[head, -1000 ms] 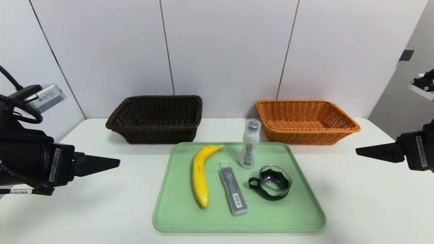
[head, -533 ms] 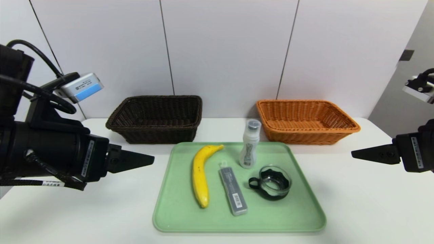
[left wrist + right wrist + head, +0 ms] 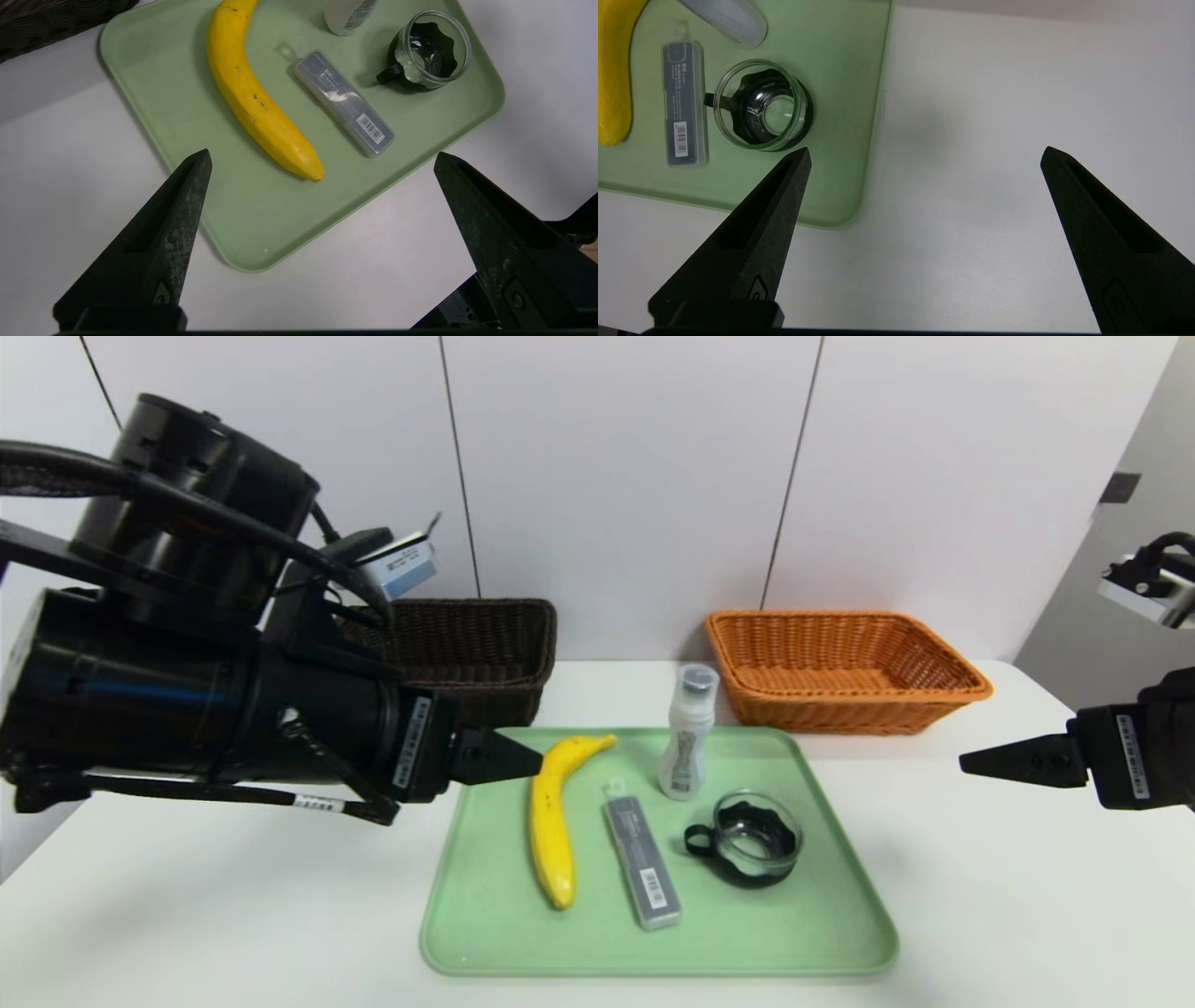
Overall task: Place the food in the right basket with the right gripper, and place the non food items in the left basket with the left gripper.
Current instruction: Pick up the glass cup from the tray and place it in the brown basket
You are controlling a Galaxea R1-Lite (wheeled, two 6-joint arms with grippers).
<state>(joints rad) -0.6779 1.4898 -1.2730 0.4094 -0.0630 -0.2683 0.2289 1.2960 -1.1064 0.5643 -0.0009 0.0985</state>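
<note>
Banana (image 3: 551, 821) whole in head view, cropped beyond right end effector's (image 3: 924, 156) spread fingers.

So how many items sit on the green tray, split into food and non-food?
Food: 1, the banana
Non-food: 3, the white bottle, the grey case, the glass cup
Total: 4, all on the tray
</note>
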